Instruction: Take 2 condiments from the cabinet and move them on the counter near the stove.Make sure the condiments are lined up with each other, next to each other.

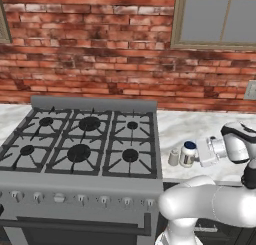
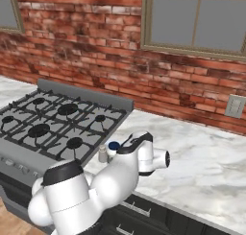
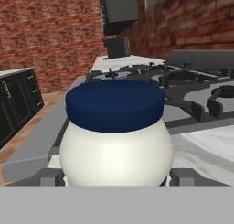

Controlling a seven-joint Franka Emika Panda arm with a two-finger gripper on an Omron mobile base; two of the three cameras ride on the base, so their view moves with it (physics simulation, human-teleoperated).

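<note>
Fingers [image 3: 50,176] stand wide either side of the white jar [image 3: 116,141], seemingly not pinching it; the jar stands on the bench [image 1: 182,129] just beside the grey shaker [image 1: 173,157], near the stove [image 1: 80,149]

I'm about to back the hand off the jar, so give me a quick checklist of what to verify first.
1. White jar upright on the counter: ok.
2. Small shaker beside the jar, stove side: ok.
3. Pair close to the stove: ok.
4. Hand open, its fingertips on either side of the jar: ok.
5. Fingertips clear of the jar wall: cannot tell.
6. Shaker touching the jar or apart: cannot tell.
</note>
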